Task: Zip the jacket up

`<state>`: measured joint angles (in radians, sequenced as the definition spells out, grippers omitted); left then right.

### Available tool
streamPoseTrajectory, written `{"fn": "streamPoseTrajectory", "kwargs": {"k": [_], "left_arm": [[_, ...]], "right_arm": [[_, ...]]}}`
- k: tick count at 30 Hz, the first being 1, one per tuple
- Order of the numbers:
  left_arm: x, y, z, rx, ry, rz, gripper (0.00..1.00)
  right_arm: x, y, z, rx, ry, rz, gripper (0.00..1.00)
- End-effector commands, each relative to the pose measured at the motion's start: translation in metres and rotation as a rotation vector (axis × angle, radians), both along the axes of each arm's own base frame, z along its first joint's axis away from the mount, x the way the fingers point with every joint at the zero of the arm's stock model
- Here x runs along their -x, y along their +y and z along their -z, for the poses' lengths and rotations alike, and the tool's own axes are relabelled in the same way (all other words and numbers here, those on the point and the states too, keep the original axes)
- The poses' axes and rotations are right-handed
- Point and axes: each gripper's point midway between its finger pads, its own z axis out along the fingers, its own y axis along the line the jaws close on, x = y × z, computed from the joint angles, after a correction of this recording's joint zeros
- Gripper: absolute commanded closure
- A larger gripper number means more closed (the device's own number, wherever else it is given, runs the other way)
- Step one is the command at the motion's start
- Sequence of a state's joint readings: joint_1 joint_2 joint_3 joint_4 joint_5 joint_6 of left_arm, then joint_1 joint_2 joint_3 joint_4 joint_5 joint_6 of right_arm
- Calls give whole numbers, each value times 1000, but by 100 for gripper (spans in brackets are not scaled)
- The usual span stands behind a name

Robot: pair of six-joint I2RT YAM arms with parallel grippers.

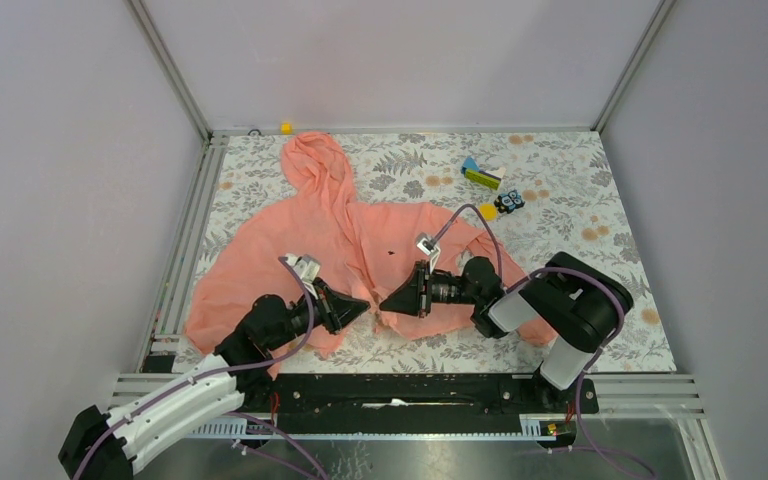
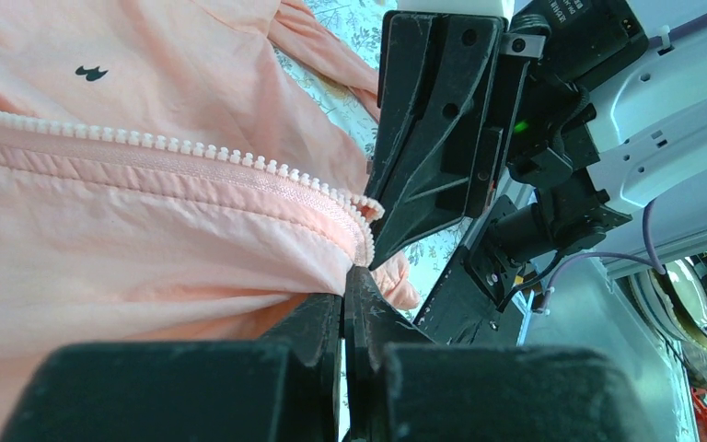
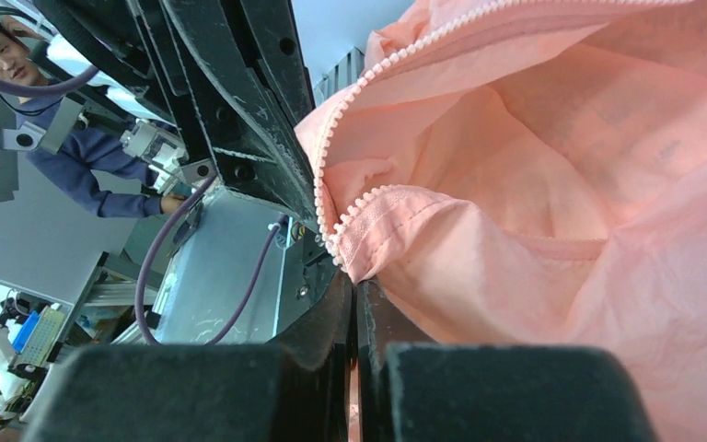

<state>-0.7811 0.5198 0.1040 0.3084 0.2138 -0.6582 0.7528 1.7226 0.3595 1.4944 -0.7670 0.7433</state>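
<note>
As the left claw pinches the jacket hem, the right claw clamps the opposite edge.

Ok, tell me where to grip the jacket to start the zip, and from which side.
Grip the jacket at the hem ends of its zipper tapes, coming from the near edge: it lies flat, hood away, so both tooth rows end there. The left gripper and right gripper pinch there.

Jacket salmon-pink, pale zipper teeth; tablecloth grey leaf print, possibly orange blooms.
</note>
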Motion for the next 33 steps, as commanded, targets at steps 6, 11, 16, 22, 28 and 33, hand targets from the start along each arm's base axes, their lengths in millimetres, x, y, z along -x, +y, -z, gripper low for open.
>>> {"fn": "streamPoseTrajectory", "kwargs": {"k": [6, 11, 16, 22, 28, 33], "left_arm": [[4, 2, -9, 48, -55, 11, 100], [5, 6, -12, 66, -66, -1, 100], [4, 4, -9, 54, -54, 4, 100], [2, 2, -11, 47, -41, 2, 100], [4, 3, -26, 144, -48, -10, 100], [5, 4, -27, 204, -32, -15, 100]], "right_arm": [[-4, 3, -57, -179, -189, 29, 100], [-1, 2, -57, -179, -221, 9, 100], [4, 4, -56, -178, -244, -34, 100], [5, 3, -67, -201, -260, -37, 100], [11, 5, -68, -202, -249, -87, 100], [13, 7, -69, -204, -247, -112, 100]]}}
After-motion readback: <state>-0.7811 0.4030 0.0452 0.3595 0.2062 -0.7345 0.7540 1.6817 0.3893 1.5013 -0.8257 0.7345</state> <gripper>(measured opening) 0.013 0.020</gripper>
